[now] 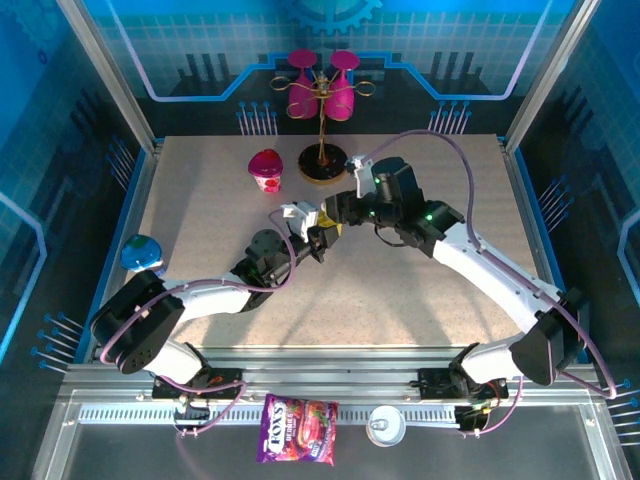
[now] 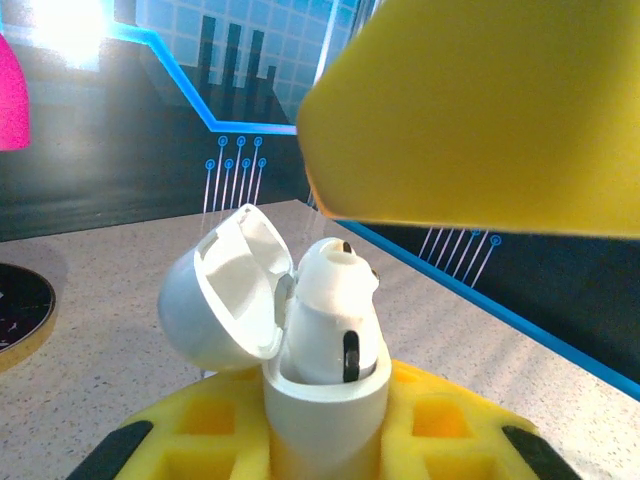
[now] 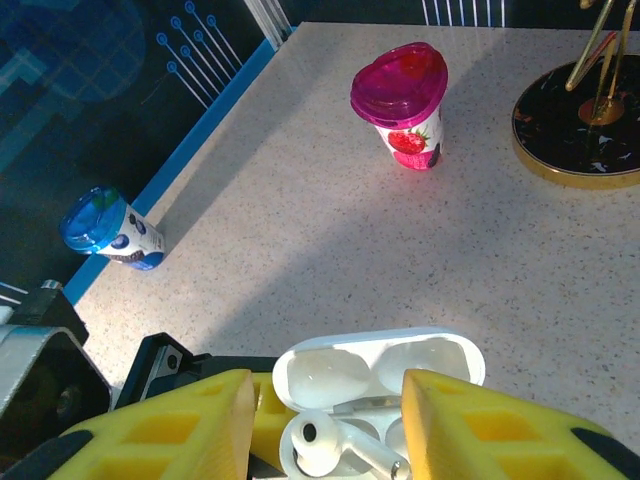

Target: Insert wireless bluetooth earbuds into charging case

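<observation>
**Left claw clamps the open case, right claw stands parted over an earbud**

The left gripper (image 1: 318,243) is closed on the white charging case (image 2: 325,405). The case stands upright between the gripper's yellow pads (image 2: 440,420). Its lid (image 2: 225,300) is swung open and leans toward 10 o'clock in the left wrist view. One glossy white earbud (image 2: 335,300) sits in the case with its rounded head poking above the rim, tilted a little.

The right gripper (image 3: 325,430) meets the left one near the middle of the table (image 1: 420,300). Its jaws are partly open, and its yellow fingers (image 3: 480,430) straddle the case. In the right wrist view the earbud lies in the gap between them, over the case's mouth. Whether either finger touches it cannot be told. One of those fingers hangs large and blurred above the case in the left wrist view.

In the top view, from the two claws outward:
- A pink-lidded cup (image 1: 267,168) stands at 10 o'clock.
- A gold stand on a round black base (image 1: 322,165) is at 12 o'clock, with pink glasses (image 1: 320,95) hung on it.
- A blue-lidded cup (image 1: 140,252) lies at 9 o'clock, at the table's left edge.
- A purple candy bag (image 1: 298,430) and a small white round object (image 1: 385,428) lie at 6 o'clock, beyond the arm bases.
</observation>
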Robot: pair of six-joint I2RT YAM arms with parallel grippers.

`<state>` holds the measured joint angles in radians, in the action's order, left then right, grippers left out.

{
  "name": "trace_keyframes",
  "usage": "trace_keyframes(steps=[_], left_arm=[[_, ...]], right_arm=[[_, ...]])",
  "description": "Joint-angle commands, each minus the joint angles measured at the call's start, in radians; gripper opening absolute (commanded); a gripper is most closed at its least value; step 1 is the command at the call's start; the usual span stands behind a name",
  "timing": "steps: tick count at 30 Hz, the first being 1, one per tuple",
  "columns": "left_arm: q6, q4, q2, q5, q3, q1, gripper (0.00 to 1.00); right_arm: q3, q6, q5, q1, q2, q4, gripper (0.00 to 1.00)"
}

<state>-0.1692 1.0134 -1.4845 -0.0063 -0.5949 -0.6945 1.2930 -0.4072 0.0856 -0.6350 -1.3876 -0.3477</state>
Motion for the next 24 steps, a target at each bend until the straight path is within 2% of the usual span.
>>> trace_keyframes(steps=[1,10,15,24], left_arm=[[0.03,0.006,0.012,0.056,-0.017,0.014,0.05],[0.058,-0.056,0.047,0.285,0.005,0.09,0.05],[0.107,-0.13,0.079,0.39,0.0,0.104,0.05],[0.134,-0.154,0.089,0.379,0.007,0.105,0.06]], right_arm=[[0.076,0.096,-0.009,0.01,0.023,-0.107,0.43],[0.292,0.321,0.011,0.009,-0.075,-0.474,0.43],[0.438,0.363,0.027,-0.004,-0.182,-0.675,0.38],[0.561,0.315,0.056,-0.041,-0.274,-0.772,0.33]])
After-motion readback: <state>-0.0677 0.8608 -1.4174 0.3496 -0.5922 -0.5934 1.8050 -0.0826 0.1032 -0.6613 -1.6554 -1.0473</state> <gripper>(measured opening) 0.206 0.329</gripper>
